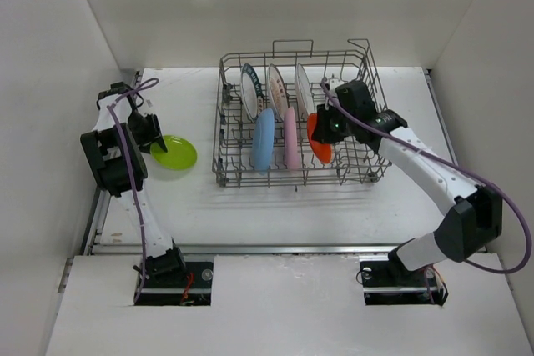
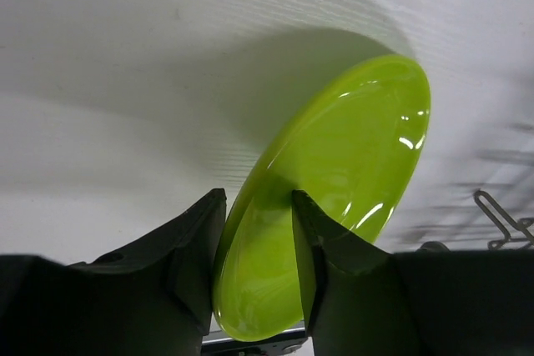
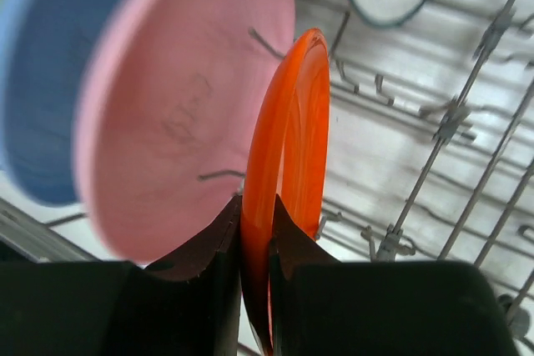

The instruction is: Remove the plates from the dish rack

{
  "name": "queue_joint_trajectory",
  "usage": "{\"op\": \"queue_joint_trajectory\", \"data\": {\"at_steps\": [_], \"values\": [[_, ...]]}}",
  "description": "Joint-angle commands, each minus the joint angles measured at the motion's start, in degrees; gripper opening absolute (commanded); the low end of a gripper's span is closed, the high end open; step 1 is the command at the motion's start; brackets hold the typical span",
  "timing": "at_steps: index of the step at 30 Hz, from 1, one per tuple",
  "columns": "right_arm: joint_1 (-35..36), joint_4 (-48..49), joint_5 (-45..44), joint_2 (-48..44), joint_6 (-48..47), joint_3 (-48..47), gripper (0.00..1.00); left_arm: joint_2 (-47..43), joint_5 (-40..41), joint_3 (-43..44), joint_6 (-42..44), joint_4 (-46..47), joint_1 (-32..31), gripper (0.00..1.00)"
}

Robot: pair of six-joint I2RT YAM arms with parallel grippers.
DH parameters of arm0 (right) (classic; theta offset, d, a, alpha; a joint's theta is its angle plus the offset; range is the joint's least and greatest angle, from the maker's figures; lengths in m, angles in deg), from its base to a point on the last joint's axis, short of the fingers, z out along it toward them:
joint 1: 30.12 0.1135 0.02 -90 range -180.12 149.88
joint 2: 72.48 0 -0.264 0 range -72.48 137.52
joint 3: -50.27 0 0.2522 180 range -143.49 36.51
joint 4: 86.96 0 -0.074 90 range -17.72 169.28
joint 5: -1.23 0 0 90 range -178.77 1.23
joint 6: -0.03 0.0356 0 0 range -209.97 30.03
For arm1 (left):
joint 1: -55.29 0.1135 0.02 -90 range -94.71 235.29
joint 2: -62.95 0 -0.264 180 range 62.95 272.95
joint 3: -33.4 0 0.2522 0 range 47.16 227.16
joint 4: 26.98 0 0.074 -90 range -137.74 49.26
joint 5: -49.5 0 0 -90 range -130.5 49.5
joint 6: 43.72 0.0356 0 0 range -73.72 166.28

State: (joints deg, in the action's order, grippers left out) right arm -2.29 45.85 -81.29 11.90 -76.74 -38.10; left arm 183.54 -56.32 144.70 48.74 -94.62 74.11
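Left claw (image 2: 257,206): opening around lime green plate (image 2: 350,156) rim, over worktop (image 1: 250,214), left of dish rack (image 1: 224,114).
Right claw (image 3: 256,206): clamped on orange plate (image 3: 292,122) rim, beside pink plate (image 3: 183,106).

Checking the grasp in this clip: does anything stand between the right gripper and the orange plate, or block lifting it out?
Nothing visible. The right gripper is shut on the orange plate at its rim. The pink plate stands close beside it, apart. The dish rack looks open above.
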Motion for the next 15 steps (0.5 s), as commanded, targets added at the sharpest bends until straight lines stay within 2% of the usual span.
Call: {"op": "queue_joint_trajectory", "data": {"at_steps": [1,6,9,13,15], "values": [[0.11,2.94,-4.31,-4.57,-2.16,-6.25,0.0,0.78,7.19,1.43,0.35,-2.63,-0.02,0.34],[1.16,1.7,-10.9,-6.76,-2.77,-9.23,0.0,0.78,8.52,1.43,0.35,-2.63,-0.02,0.4],[2.22,1.7,-13.71,-8.61,-3.39,-9.76,0.0,2.62,11.33,2.83,-0.96,-4.37,-0.02,0.4],[3.8,2.84,-15.21,-11.25,-4.61,-9.77,0.0,6.4,13.52,7.31,-1.49,-7.37,-0.02,0.41],[4.33,2.84,-15.74,-11.95,-5.14,-9.24,0.0,6.93,13.53,7.84,-1.49,-7.99,-0.02,0.46]]}}
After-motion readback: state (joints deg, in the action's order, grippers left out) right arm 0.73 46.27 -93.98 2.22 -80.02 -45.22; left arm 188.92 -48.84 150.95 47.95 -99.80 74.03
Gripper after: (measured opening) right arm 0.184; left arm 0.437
